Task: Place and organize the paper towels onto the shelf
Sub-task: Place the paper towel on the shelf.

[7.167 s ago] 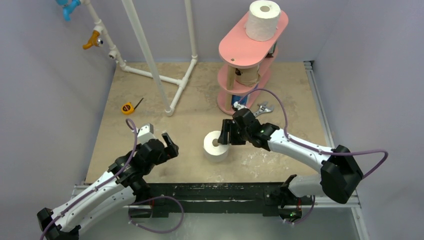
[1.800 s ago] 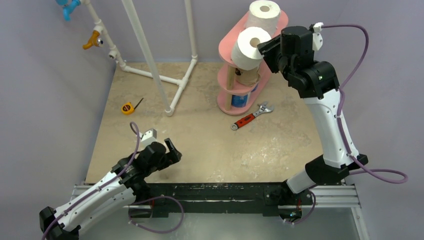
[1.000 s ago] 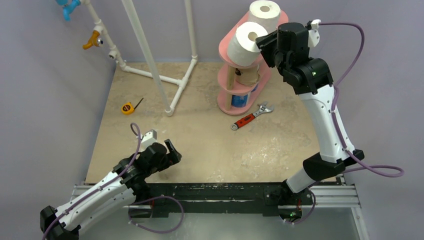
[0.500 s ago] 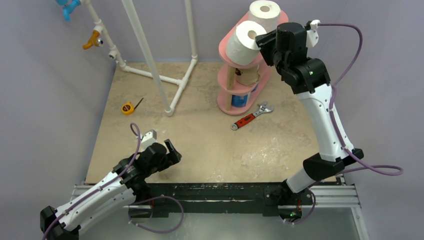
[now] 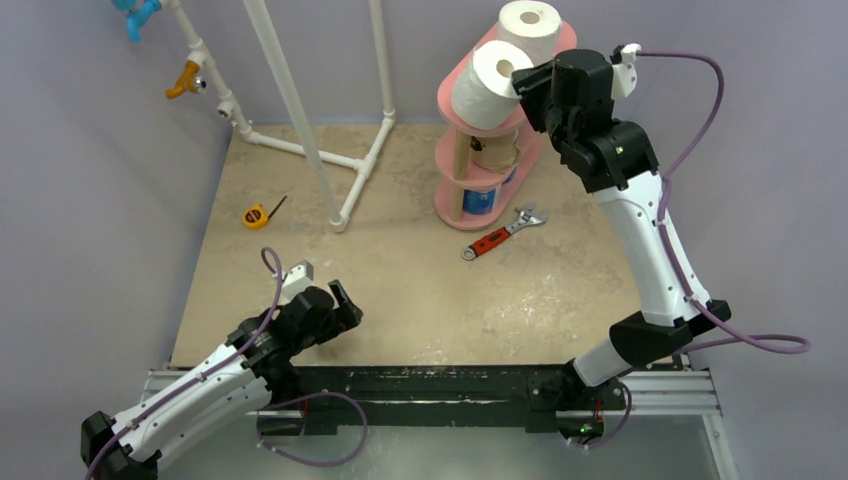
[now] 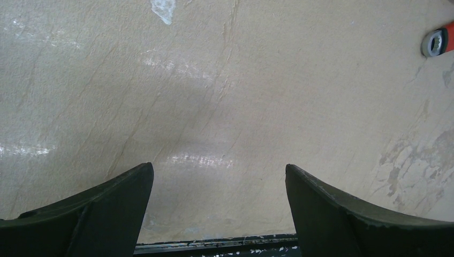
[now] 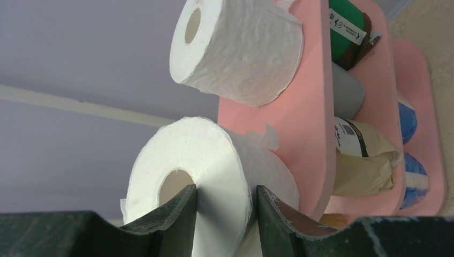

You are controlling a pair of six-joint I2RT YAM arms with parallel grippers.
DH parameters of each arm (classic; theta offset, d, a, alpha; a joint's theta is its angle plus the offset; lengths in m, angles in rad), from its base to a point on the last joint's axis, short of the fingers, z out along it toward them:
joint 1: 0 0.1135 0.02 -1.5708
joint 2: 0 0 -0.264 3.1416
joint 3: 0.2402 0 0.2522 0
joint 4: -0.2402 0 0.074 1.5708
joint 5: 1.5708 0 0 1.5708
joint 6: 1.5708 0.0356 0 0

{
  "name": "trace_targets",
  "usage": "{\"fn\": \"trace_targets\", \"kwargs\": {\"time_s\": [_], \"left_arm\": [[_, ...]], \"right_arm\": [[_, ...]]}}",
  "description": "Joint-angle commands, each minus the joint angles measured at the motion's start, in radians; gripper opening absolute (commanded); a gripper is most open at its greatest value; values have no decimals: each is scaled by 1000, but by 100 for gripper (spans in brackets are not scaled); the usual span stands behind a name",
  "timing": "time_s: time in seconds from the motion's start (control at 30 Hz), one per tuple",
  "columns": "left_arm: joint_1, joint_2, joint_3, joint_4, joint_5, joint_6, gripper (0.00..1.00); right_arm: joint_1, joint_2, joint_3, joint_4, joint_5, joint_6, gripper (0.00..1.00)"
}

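The right jaws pinch a white roll upright (core vertical) at the shelf top, 7 o'clock from its neighbour; the left jaws gape wide.

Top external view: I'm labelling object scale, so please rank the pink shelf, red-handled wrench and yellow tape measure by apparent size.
1. pink shelf
2. red-handled wrench
3. yellow tape measure
No two look alike in size.

White roll in end effector
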Motion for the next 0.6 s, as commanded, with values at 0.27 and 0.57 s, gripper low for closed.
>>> {"fn": "trace_targets", "kwargs": {"time_s": [0.27, 0.57], "left_arm": [[3, -2, -1, 24, 1, 1, 92], [3, -1, -1, 23, 1, 6, 92]], "right_arm": [[-3, -54, -76, 71, 10, -12, 33], [-3, -60, -95, 80, 9, -13, 35]]}}
